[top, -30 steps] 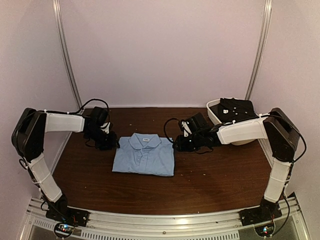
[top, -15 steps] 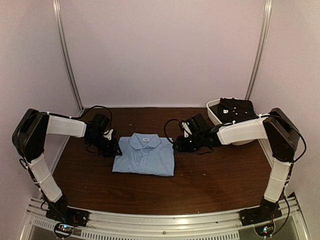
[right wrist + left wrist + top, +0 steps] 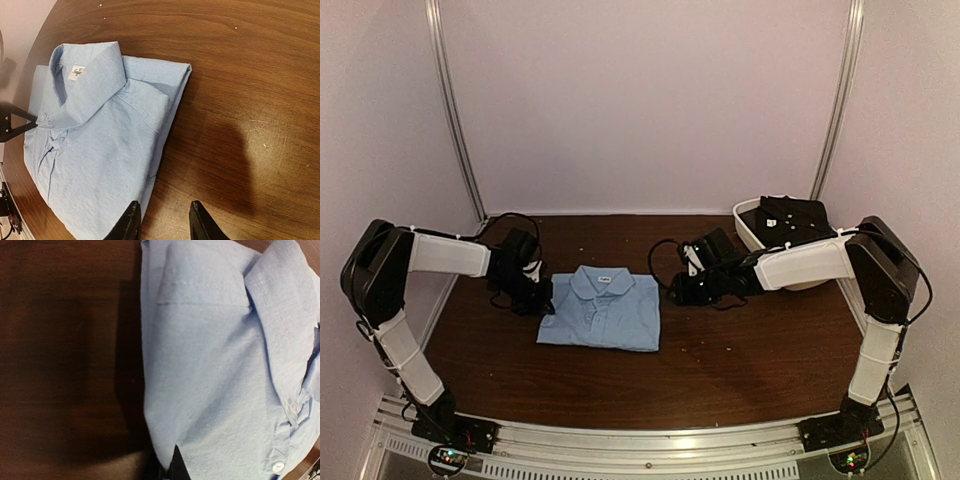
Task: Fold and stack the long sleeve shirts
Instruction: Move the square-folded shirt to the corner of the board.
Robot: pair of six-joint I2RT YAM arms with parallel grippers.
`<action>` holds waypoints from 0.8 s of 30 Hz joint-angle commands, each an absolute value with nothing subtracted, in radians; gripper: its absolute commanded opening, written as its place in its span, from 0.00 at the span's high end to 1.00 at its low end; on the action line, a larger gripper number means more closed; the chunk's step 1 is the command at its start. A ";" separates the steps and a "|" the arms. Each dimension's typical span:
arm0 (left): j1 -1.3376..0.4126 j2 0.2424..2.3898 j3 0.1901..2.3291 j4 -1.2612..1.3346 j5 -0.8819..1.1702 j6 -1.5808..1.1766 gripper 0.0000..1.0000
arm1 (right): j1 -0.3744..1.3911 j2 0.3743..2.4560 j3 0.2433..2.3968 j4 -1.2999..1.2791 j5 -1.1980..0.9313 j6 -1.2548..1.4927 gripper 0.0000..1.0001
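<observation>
A folded light blue long sleeve shirt [image 3: 600,310] lies collar up in the middle of the brown table [image 3: 740,360]. My left gripper [image 3: 542,300] is at its left edge, shut on a pinch of the blue cloth [image 3: 215,365]; in the left wrist view the gripper [image 3: 170,472] shows only as dark tips at the bottom. My right gripper [image 3: 678,290] is open and empty just off the shirt's right edge. In the right wrist view the gripper [image 3: 162,222] hangs over bare wood, its left finger beside the shirt [image 3: 100,140].
A white oval tub [image 3: 752,232] stands at the back right, behind my right arm, with a dark folded garment [image 3: 792,218] in it. Pale walls close in the table at the back and both sides.
The blue shirt has slid a little to the left with my left gripper holding its edge. My right gripper has stayed about where it was, so a gap has opened between it and the shirt.
</observation>
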State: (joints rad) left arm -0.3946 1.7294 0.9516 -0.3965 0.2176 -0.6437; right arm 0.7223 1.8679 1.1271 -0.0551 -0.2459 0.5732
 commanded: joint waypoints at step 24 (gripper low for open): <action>0.026 2.173 1.691 -0.577 -0.189 -0.507 1.00 | 0.725 1.669 1.041 -0.118 -0.204 0.533 0.64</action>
